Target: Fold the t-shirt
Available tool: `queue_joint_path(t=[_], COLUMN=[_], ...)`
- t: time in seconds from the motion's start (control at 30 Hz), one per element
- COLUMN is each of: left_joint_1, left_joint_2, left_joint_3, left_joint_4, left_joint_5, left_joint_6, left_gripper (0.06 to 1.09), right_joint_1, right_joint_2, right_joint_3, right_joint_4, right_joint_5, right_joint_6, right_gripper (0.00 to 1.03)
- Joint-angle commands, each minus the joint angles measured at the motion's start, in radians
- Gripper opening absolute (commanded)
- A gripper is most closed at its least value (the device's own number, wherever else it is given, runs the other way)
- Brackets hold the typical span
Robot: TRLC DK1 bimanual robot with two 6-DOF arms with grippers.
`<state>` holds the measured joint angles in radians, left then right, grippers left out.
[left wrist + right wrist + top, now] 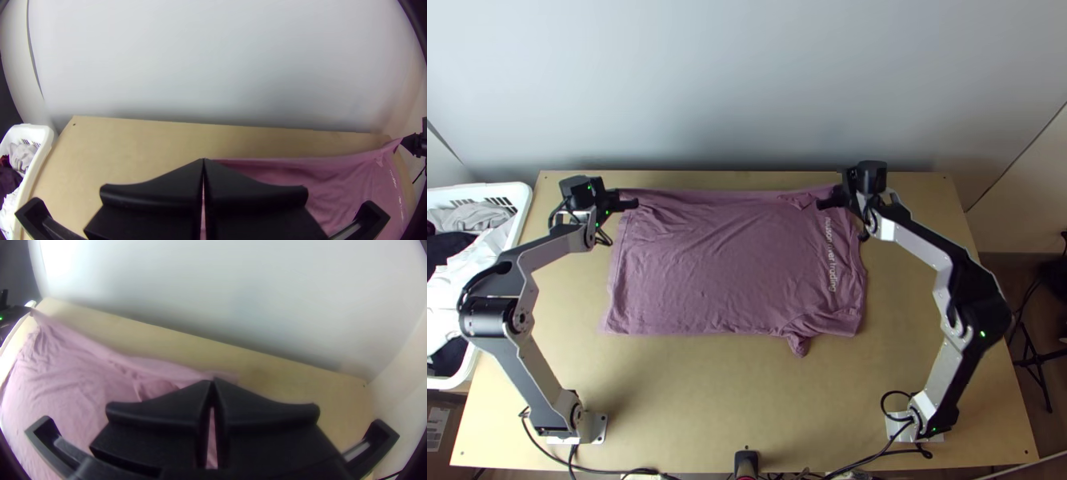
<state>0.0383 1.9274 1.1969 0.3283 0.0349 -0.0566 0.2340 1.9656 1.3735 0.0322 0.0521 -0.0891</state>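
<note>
Jaws pinching mauve t-shirt (719, 260), spread wide, lightly creased

Pale grey wall (747, 88) beyond the light wooden table (747, 392), dark brown floor (1009, 276) at right.

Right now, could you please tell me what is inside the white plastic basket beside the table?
Crumpled grey cloth, white cloth and dark cloth lie in the white plastic basket. Whatever is beneath them is covered, so I cannot tell.
</note>
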Motion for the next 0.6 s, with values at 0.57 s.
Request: queue_joint_path(t=[0.57], left_joint_1=[-0.026], left_joint_2=[-0.303], left_joint_3=[-0.358], left_joint_4=[-0.003], left_joint_5=[-0.001], left_joint_6=[-0.019], left_gripper=[0.09], right_joint_1=[0.054], right_joint_2=[-0.386], right_joint_3=[-0.461], right_joint_4=[0.046], right_joint_5=[-0.003], right_joint_6=[0.017], right_gripper=[0.03])
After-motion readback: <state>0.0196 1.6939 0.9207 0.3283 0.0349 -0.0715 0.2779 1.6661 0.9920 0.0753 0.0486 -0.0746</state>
